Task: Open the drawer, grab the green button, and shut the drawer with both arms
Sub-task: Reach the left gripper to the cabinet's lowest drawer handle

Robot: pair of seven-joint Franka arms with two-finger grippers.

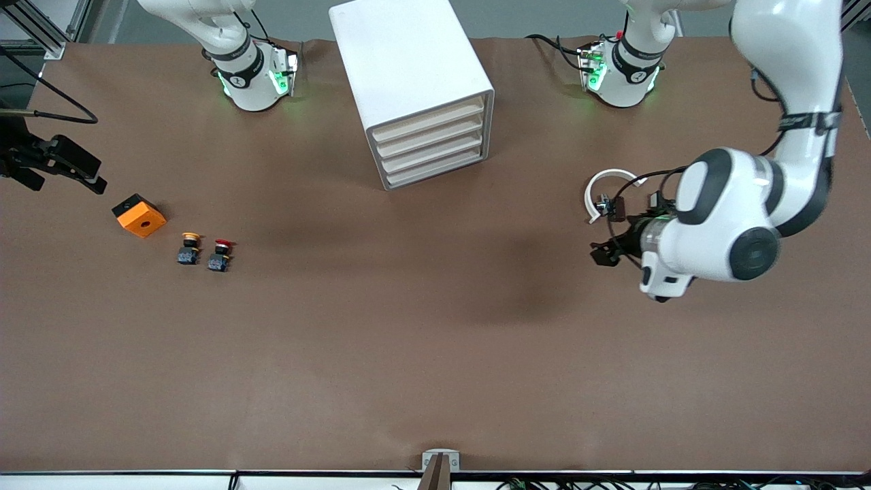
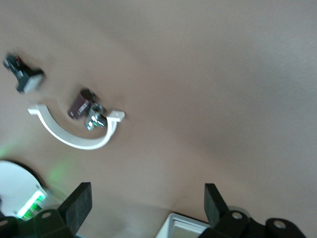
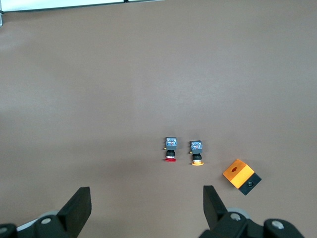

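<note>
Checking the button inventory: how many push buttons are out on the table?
2: the yellow-capped button and the red-capped button, side by side near the orange block at the right arm's end. More may be hidden in the closed drawers.

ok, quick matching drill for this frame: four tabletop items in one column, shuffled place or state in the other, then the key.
Items
1. drawer cabinet
2. orange box
3. yellow-capped button
4. white curved bracket

Places or states
A. beside the red-capped button, toward the right arm's end
B. between the arm bases, all drawers shut
C. close to the left end effector, toward the left arm's end
D. nearest the right end effector, single hole on top

Pairs: 1-B, 2-D, 3-A, 4-C
</note>
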